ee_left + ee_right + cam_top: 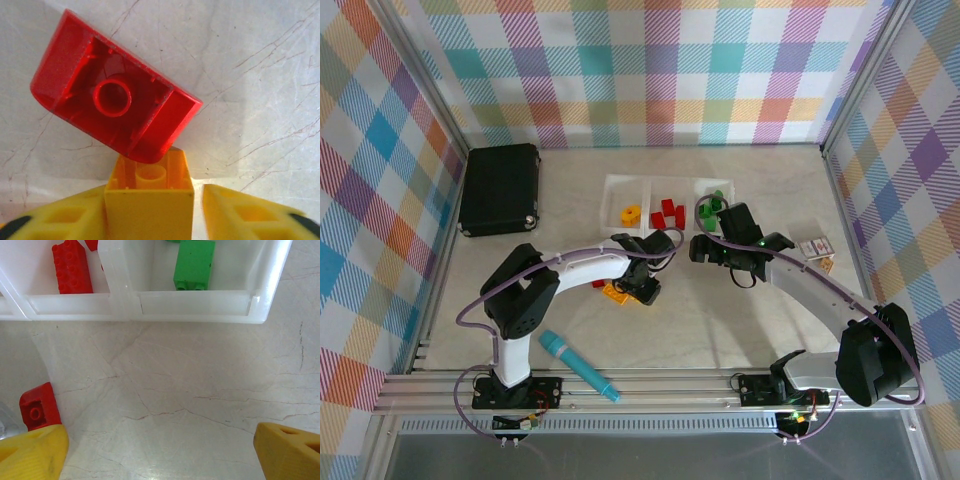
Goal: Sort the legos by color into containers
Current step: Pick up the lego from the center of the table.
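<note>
Left gripper (155, 190) straddles a yellow brick (150, 210) at mid-table, one finger touching, a slim gap at the other, with an upturned red brick (112, 95) just beyond; the right gripper (160, 450) hangs spread and empty before the tray (190, 307), so the pick-up step likely needs a firm pinch, then a clean lift.

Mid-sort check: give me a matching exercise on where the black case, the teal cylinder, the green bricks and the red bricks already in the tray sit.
Things:
1. black case
2. teal cylinder
3. green bricks
4. red bricks in the tray

Places:
A. tray's right compartment
B. far left corner of the table
C. table's near edge, left side
D. tray's middle compartment

Pairs: 1-B, 2-C, 3-A, 4-D
</note>
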### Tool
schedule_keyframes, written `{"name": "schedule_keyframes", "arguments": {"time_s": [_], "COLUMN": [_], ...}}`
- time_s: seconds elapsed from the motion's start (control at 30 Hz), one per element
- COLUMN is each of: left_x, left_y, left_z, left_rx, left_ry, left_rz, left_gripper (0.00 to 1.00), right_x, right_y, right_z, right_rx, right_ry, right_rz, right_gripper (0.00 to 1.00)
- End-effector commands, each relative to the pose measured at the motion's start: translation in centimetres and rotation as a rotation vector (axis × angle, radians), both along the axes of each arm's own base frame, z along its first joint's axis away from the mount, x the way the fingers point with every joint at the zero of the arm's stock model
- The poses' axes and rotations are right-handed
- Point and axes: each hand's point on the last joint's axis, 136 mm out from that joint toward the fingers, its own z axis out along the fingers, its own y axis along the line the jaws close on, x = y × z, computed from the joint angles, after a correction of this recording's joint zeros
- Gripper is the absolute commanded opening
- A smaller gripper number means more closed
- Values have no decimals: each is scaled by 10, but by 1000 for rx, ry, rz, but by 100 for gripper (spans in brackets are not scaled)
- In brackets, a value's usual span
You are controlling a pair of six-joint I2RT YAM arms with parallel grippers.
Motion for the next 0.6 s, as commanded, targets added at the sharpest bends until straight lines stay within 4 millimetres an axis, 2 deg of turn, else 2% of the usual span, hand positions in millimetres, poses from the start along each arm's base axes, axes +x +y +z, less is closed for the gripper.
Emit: {"name": "schedule_keyframes", "arguments": {"time_s": [0.0,0.27,0.47,0.57], "left_x": [-1,3,18,35], "left_y": [6,9,5,12], "left_z": [0,8,37,52], "left_rx": [33,50,-39,-68], "left_ry": [19,-5,-49,-75], "left_rz": [10,19,49,92], "left_gripper": [37,27,25,23], "right_x": [1,2,4,4], "right_y": [-2,-2,-3,-3], "right_z": [3,4,2,3], "right_rx": [15,12,2,3], "right_ry": [-11,-15,-16,-19], "right_rz": [-16,-16,-16,-16], "right_gripper": [95,95,95,95]}}
